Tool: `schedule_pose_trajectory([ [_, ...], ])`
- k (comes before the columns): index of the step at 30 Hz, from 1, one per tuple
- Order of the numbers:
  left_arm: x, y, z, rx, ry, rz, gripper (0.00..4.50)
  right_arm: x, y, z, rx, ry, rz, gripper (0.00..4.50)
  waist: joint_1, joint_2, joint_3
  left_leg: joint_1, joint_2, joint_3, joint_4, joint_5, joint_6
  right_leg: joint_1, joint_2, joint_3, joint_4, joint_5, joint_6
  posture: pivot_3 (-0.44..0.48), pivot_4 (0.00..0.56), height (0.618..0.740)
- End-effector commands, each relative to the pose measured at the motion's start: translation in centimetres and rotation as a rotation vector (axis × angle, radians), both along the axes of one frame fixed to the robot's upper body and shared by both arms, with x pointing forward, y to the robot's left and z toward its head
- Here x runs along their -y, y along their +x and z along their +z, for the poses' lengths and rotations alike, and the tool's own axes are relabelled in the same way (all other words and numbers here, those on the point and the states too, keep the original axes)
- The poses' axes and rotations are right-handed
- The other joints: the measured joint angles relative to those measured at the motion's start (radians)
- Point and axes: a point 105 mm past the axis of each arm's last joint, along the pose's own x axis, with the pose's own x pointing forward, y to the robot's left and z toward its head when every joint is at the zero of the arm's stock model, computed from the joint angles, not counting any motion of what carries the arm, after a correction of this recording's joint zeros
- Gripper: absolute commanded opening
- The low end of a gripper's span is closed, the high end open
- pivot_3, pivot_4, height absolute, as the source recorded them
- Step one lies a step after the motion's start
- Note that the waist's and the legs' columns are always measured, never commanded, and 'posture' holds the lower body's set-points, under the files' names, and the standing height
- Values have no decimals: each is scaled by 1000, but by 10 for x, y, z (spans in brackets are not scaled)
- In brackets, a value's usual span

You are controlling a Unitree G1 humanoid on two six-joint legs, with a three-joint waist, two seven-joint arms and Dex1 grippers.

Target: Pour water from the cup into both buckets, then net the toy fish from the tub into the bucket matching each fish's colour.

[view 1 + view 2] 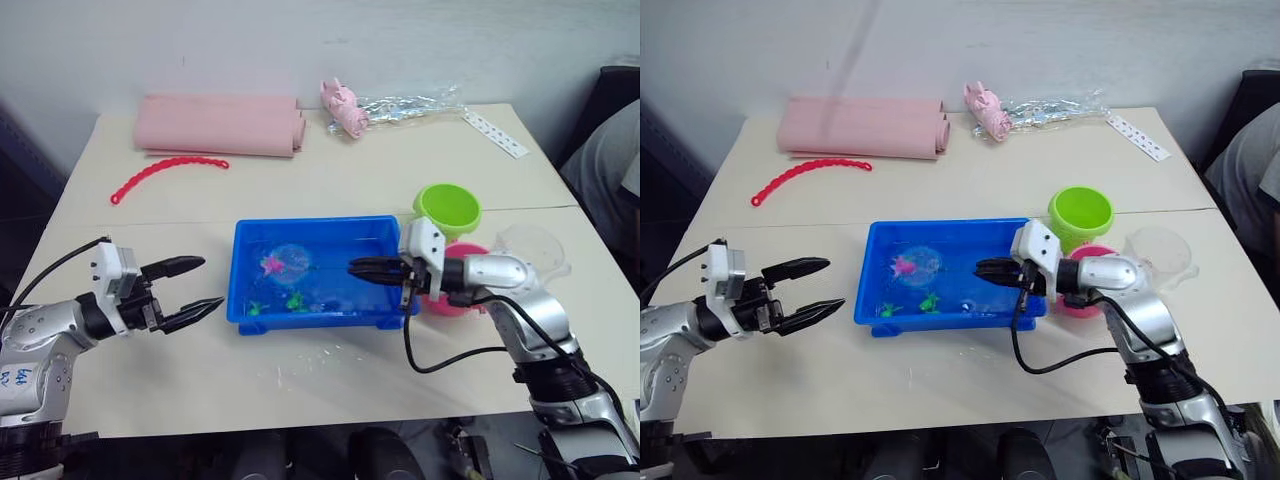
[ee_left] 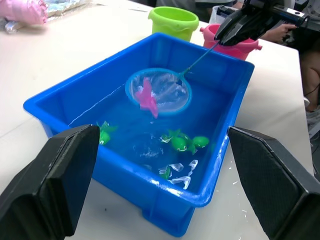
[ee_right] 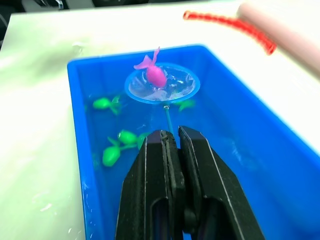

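On the bench, in the shallow bright-blue plastic tub, your right gripper, clamped on the thin handle of the blue-ringed mesh net, has a magenta toy fish netted, so next carry it level to the small pink plastic bucket, while your left gripper idles wide open and empty.

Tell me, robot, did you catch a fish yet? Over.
Right hand shut on net. Pink fish in net, over tub. Left hand open, idle. Pink bucket beside tub.

Head pair looking down, wrist cameras close (opposite ends), sharing tub
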Motion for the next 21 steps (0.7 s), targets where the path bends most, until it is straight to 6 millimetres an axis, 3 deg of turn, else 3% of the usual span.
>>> schedule_pose_trajectory([
  [1, 10, -2, 12, 26, 15, -78, 4469, 17, -15, 15, 52, 17, -4, 0, 2, 0, 0, 0, 0, 0, 0, 0, 0, 0, 0, 0, 0, 0, 0, 0, 150, 740],
  [12, 42, -1, 13, -35, 29, -281, 4469, 55, -48, 11, 53, 44, -141, 0, 3, 0, 0, 0, 0, 0, -2, 0, 0, 1, 1, 0, -1, 0, 0, 0, 150, 740],
  [18, 71, -3, 14, -65, -4, -411, 4469, 70, -70, 25, 81, 78, -235, 0, 19, 0, 0, 1, 0, 0, -2, 0, 0, 1, 1, 1, -3, 0, 0, 0, 150, 740],
  [21, 86, 1, 14, -67, -38, -468, 4469, 92, -87, 29, 85, 68, -360, 0, 33, 0, 0, 0, 0, 0, -2, 0, -1, 2, 1, 0, -3, 0, 0, 0, 150, 740],
])
